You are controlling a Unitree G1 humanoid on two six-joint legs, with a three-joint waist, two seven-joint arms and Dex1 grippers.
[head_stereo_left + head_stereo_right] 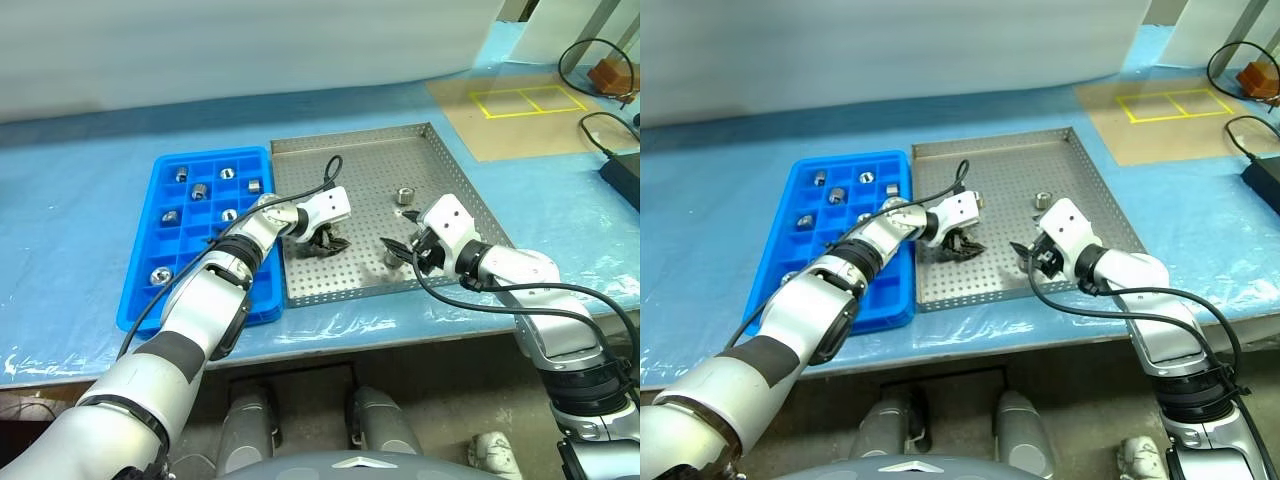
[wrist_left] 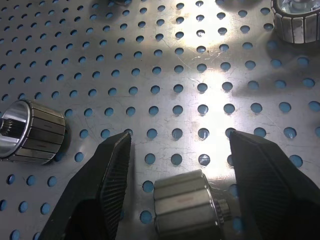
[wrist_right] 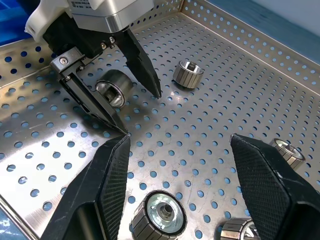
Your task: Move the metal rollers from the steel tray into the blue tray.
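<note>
Moving rollers, about two-thirds done: seven sit in the blue tray (image 1: pixel 140 300), at least three remain in the steel tray (image 1: pixel 460 180), at its 6 o'clock half. Left gripper (image 3: pixel 127 107) jaws released, straddling one roller (image 3: pixel 113 88), not clenched; right gripper (image 3: pixel 190 175) jaws released, empty, above another roller (image 3: pixel 159 215).

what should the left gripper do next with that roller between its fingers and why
Probably close the open left gripper on the small ribbed silver metal roller lying on its side between its black fingers, then lift. The roller rests on the perforated square steel tray, not yet gripped, and it belongs in the bright blue compartmented plastic tray beside it.
</note>
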